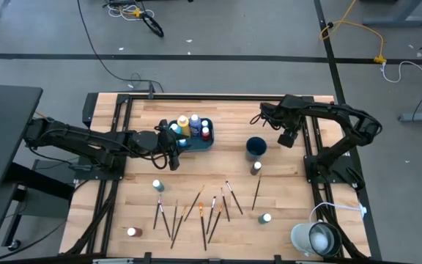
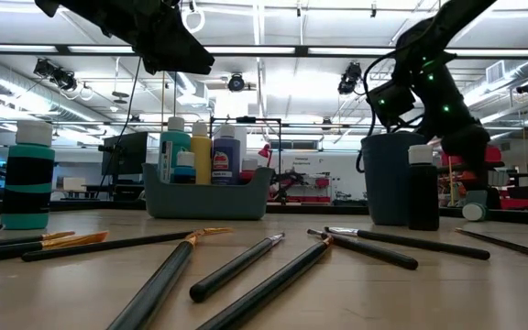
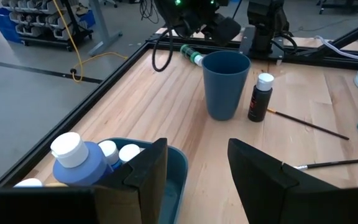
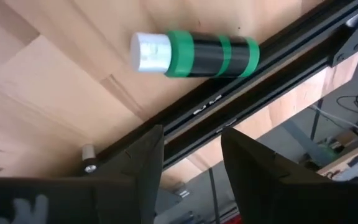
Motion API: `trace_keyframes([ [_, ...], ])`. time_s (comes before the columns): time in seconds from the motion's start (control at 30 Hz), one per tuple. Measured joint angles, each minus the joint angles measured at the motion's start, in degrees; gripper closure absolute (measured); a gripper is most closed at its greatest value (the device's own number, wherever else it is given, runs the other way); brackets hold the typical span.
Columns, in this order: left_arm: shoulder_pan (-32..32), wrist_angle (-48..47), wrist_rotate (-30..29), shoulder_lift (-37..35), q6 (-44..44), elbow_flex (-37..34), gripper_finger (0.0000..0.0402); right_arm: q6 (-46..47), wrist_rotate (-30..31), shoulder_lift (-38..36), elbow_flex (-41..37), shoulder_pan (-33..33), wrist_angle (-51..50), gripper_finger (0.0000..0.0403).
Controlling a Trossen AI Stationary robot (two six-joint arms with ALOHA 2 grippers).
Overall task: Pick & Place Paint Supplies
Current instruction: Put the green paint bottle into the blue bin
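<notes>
Several white-capped paint bottles (image 1: 194, 123) stand in the teal tray (image 1: 196, 146); the left wrist view shows a blue one (image 3: 73, 163). My left gripper (image 3: 197, 168) is open, above the tray. My right gripper (image 4: 191, 149) is open and hovers near the far rail (image 1: 264, 115), over a green-banded bottle (image 4: 197, 53) lying on its side on the table. A dark bottle (image 1: 256, 168) stands by the dark blue cup (image 1: 256, 147). Other bottles (image 1: 157, 186) stand and several brushes (image 1: 204, 209) lie flat near the near edge.
Black frame rails (image 1: 310, 139) run along the table's sides and far edge. A white lamp-like object (image 1: 317, 236) sits at the near right corner. Bottles stand near the near edge (image 1: 132, 232) and to the right (image 1: 266, 218). Bare wood lies between tray and cup.
</notes>
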Motion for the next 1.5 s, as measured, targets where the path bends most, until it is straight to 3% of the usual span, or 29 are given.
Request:
trace_keyframes([
  [0.27,0.0,0.0,0.0,0.0,0.4,0.0,0.0223,-6.3,-1.9,0.0,-5.9,-0.3,9.4,0.0238],
  [0.5,0.0,0.1,0.0,0.0,1.5,0.0,0.0223,-9.4,3.4,0.0,-11.3,-0.3,11.9,0.0238],
  [1.2,0.0,0.1,0.0,0.0,1.4,0.0,0.0223,-29.5,1.4,0.0,-11.8,-0.3,22.2,0.0238],
  [1.5,0.0,0.1,0.0,0.0,1.4,0.0,0.0223,-34.9,3.7,-0.2,-16.5,-0.2,30.2,0.0238],
])
